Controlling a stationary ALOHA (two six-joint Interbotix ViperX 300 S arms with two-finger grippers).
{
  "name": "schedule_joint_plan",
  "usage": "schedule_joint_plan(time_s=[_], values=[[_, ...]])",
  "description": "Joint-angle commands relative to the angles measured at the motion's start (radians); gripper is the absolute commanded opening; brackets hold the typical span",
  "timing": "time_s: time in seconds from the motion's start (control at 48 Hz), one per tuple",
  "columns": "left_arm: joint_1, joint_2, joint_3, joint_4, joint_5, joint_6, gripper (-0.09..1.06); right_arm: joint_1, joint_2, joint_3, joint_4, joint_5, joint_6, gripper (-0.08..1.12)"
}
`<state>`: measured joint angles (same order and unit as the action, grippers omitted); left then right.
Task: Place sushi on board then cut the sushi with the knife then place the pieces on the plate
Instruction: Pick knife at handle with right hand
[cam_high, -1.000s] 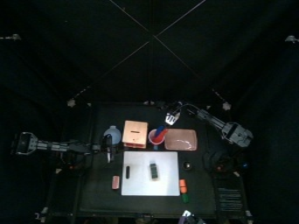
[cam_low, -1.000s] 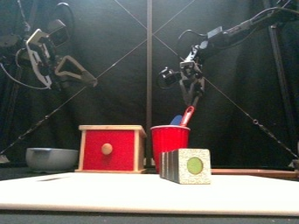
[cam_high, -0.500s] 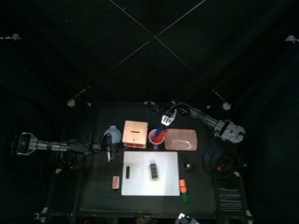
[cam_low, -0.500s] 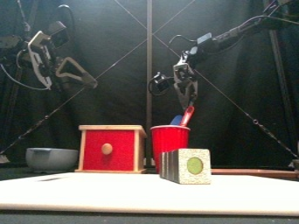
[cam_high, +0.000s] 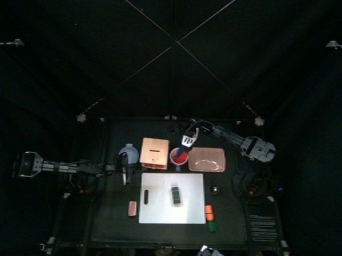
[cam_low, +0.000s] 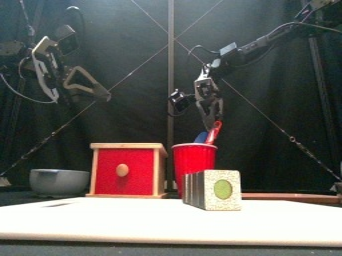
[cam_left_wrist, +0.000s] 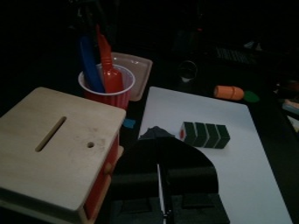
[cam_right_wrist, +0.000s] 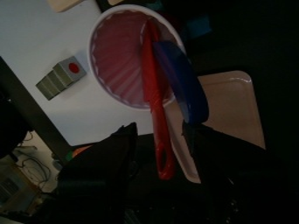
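Jaws of the right gripper (cam_low: 202, 112) stand apart just above the knives (cam_right_wrist: 158, 105) in the red cup (cam_low: 195, 160), mid-frame; left gripper (cam_low: 78, 85), upper left, is shut

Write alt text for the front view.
The right gripper hangs open over the two knives in a red cup. In front, a sushi roll stands on the white board; a wooden box and a bowl sit to the left, and the left gripper is raised at upper left.
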<state>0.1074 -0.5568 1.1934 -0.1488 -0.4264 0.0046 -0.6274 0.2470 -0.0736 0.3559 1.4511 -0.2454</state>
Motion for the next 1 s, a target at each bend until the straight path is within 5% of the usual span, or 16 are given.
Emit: schedule_joint_plan(time_s=[0.021, 0.521, 1.0], values=[[0.003, -0.002, -0.012, -0.002, -0.005, -0.003, -0.03, 0.003, -0.017, -0.012, 0.006, 0.0, -0.005, 0.82], [0.003, -0.002, -0.009, 0.0, -0.005, -0.003, -0.03, 0.017, 0.008, -0.015, 0.0, -0.002, -0.003, 0.78], [0.003, -0.002, -0.008, 0.0, -0.005, -0.003, -0.03, 0.014, -0.003, -0.021, 0.006, 0.017, 0.014, 0.38]])
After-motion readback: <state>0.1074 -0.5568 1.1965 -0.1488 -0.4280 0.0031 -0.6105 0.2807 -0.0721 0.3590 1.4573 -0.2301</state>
